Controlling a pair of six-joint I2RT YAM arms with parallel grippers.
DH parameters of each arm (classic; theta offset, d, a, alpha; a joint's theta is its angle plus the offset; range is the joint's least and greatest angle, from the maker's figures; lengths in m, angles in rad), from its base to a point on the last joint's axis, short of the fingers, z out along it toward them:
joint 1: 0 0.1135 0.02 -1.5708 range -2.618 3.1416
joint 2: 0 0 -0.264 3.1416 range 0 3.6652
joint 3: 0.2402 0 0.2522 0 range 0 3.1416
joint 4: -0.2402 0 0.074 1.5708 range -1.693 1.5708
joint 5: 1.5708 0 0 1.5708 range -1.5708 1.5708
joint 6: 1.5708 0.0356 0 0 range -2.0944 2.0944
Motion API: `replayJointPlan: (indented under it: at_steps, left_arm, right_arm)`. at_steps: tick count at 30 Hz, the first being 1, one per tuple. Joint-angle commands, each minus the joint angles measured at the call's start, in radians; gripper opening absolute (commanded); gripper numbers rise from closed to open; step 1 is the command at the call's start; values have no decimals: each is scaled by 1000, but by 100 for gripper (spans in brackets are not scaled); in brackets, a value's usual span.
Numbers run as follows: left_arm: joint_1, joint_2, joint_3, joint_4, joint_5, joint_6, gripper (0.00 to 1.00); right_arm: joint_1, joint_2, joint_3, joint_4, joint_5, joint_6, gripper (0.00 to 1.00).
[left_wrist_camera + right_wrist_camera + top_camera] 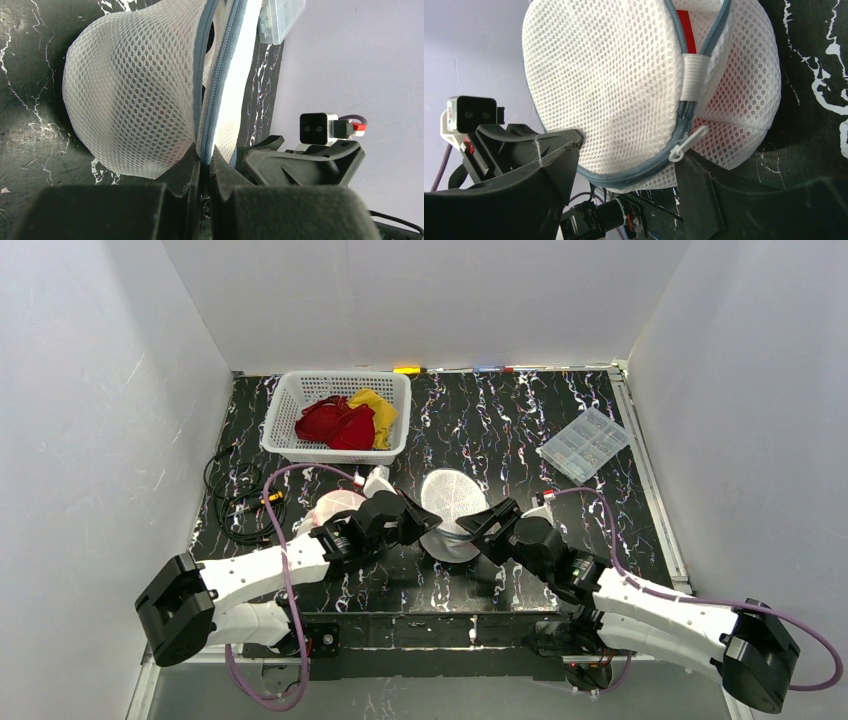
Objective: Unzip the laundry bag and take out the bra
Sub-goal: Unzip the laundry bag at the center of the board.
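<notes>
The laundry bag (450,500), a round white mesh pouch with a grey-blue zipper, is held up off the black table between both arms. My left gripper (205,159) is shut on the bag's zipper seam (210,100). My right gripper (629,170) is open, and its fingers (549,165) straddle the bag's (614,85) lower edge. The white zipper pull (686,142) hangs just above the right-hand finger, and neither finger holds it. The zipper is parted at the top. The bra shows only as red fabric (684,30) in that gap and as a pink tint through the mesh.
A white basket (290,410) with red and yellow clothes (340,423) stands at the back left. A clear plastic box (584,444) lies at the back right. Black cables (235,502) lie by the left wall. Another pale mesh pouch (335,508) sits behind my left arm.
</notes>
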Motion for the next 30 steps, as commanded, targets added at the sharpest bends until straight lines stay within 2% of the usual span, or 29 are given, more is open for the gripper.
replayJointPlan:
  at_steps: [1, 4, 7, 11, 12, 14, 16, 19, 20, 22, 25, 30]
  left_arm:
    - [-21, -54, -12, 18, -80, 51, 0]
    - [-32, -61, -17, 18, -92, 66, 0]
    - [-47, -62, -12, 18, -103, 94, 0]
    - [-54, -61, -3, 15, -96, 144, 0]
    - [-54, -67, 3, -2, -93, 163, 8]
    - [-54, -93, 22, -94, -110, 164, 33]
    - [-54, -130, 47, -182, -110, 233, 59]
    - [-54, -211, 75, -317, -143, 306, 83]
    - [-53, -243, 86, -359, -158, 330, 88]
    - [-52, -308, 105, -415, -177, 395, 90]
    - [-48, -400, 161, -500, -225, 481, 90]
    - [-46, -498, 248, -615, -331, 588, 89]
  right_arm:
    - [0, 19, 13, 87, 55, 31, 74]
    - [0, 30, 5, 103, 67, 32, 63]
    - [0, 35, 3, 113, 71, 6, 39]
    - [1, 18, 52, 75, 81, -155, 2]
    - [0, 9, 77, 51, 84, -213, 1]
    - [1, -8, 134, 6, 81, -362, 1]
    - [1, -16, 204, -59, 62, -525, 1]
    - [0, 11, 317, -165, -15, -757, 1]
    - [0, 29, 352, -188, -64, -822, 1]
    - [0, 83, 427, -230, -143, -927, 1]
    - [-1, 158, 517, -228, -283, -1028, 1]
    - [-1, 243, 620, -154, -509, -1102, 1]
